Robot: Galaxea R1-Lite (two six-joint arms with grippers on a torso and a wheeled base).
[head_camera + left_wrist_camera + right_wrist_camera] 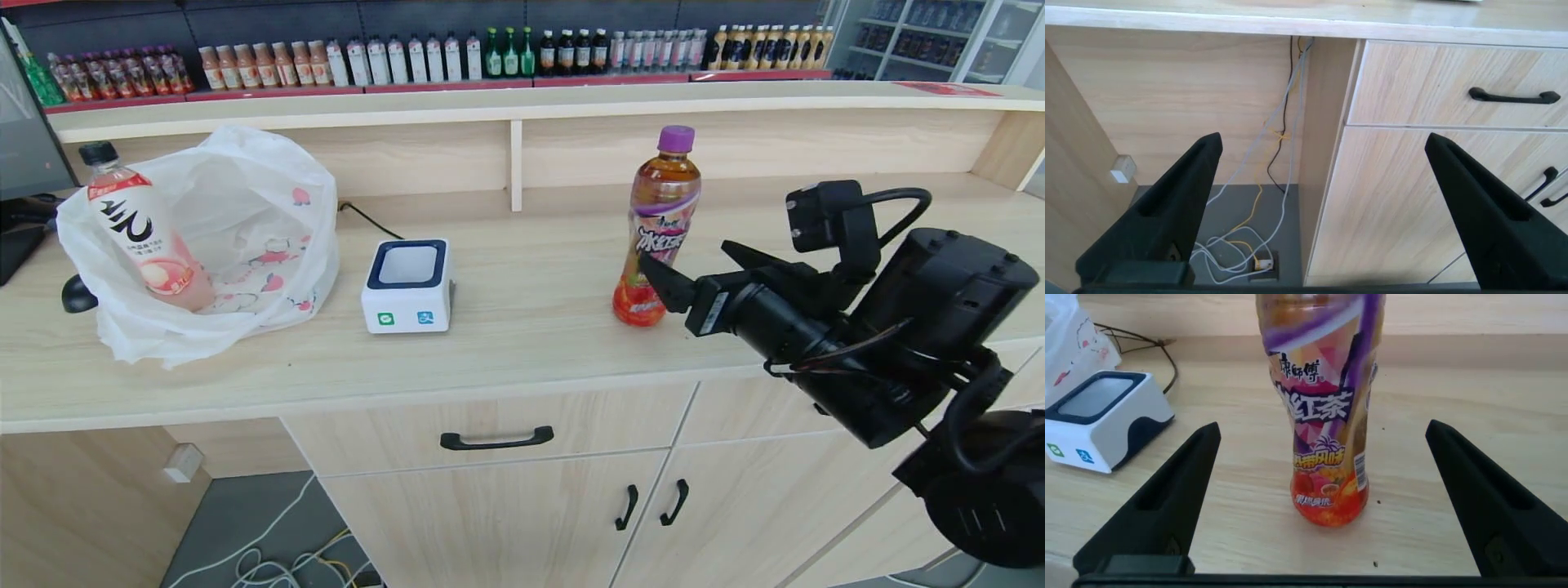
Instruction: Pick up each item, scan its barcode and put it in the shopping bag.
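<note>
Not much has been locked in yet here. The iced tea bottle (pixel 657 229) with the purple cap is stood upright on the counter (pixel 531 359), well to the right of the scanner (pixel 406 286). The right gripper (pixel 684 260) is spread wide and lined up on the bottle's lower half, with nothing held. From the right wrist view the bottle (pixel 1323 457) is framed between the two fingers; whether a finger is touching it can't be told. The biggest risk is probably a knock-over. The bottle is tall with a narrow base, so if one finger lands first it could be shoved sideways or tipped before the squeeze is finished. The bottle is waisted and the wrap looks slick, so a clamp on the taper might let it slide or twist. The barcode is on the right side of the label from here, so it could well be presented to the scanner window facing the wrong way. The shopping bag (pixel 245 204) is floppy and the peach drink bottle (pixel 143 237) is already leaned inside, so the drop could be snagged on the rim. The left gripper (pixel 1323 139) is also wide apart, parked above counter level in front of the drawer (pixel 1454 82).
</note>
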